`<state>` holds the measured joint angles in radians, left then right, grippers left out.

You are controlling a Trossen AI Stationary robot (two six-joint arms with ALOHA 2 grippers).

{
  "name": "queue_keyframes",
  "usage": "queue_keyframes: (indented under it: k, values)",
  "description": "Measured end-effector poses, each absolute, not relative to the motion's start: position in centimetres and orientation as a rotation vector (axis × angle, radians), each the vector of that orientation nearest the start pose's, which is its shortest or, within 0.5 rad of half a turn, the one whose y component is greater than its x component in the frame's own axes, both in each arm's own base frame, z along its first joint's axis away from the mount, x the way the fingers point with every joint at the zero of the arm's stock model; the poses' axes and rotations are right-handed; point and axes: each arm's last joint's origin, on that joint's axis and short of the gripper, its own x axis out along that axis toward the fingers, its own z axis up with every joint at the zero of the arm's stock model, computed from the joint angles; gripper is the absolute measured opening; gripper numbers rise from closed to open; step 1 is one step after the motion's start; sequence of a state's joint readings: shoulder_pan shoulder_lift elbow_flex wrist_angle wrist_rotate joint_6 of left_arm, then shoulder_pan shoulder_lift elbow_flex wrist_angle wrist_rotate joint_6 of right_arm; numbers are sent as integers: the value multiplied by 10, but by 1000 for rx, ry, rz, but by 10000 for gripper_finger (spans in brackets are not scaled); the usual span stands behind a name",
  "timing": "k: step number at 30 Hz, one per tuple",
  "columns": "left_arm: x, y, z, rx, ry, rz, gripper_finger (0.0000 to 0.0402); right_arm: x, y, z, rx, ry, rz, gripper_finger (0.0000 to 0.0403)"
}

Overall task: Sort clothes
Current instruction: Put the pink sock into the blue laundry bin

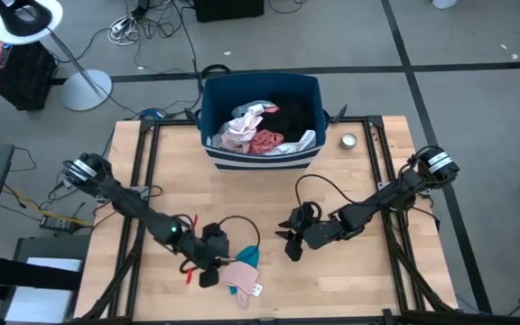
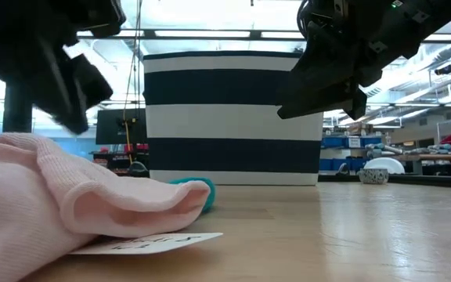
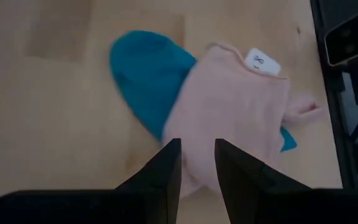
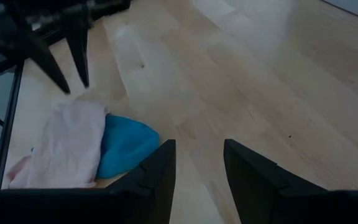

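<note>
A pink garment [image 1: 240, 276] with a white tag lies on the table near the front edge, partly over a teal garment [image 1: 250, 256]. Both also show in the left wrist view, pink [image 3: 235, 118] and teal [image 3: 145, 74]. My left gripper [image 1: 217, 265] hangs just above the pink garment's left part, its fingers a little apart and empty [image 3: 197, 146]. My right gripper [image 1: 288, 239] is open and empty above bare table, right of the two garments [image 4: 197, 155]. More clothes, white, pink, salmon-red and black, lie in the blue bin [image 1: 260, 159].
The dark blue bin with white stripes [image 2: 233, 117] stands at the table's far middle. A small round metal tin [image 1: 348, 140] sits to its right. Bare wood lies between the bin and the grippers. Black frame rails run along the table's left and right sides.
</note>
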<state>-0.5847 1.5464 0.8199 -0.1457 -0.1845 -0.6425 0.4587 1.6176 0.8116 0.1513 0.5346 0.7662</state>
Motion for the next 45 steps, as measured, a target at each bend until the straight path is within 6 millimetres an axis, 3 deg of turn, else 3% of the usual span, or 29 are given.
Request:
queue_keyframes:
  k: [12, 18, 21, 25, 38, 45]
  values:
    - [267, -174, 128, -249, 938, -67, 99, 294, 129, 178, 443, 481, -270, 137]
    - [273, -174, 120, -240, 918, -35, 17, 294, 129, 178, 441, 482, -270, 137]
    - [271, -168, 125, -225, 913, 8, 7, 294, 129, 178, 441, 482, -270, 137]
    - [267, -155, 141, -194, 912, 59, 3, 294, 129, 178, 441, 483, -271, 137]
    - [248, -127, 236, -99, 775, 159, 1, 294, 129, 178, 438, 487, -272, 137]
    - [256, -103, 285, -50, 678, 188, 0, 294, 128, 177, 436, 490, -273, 137]
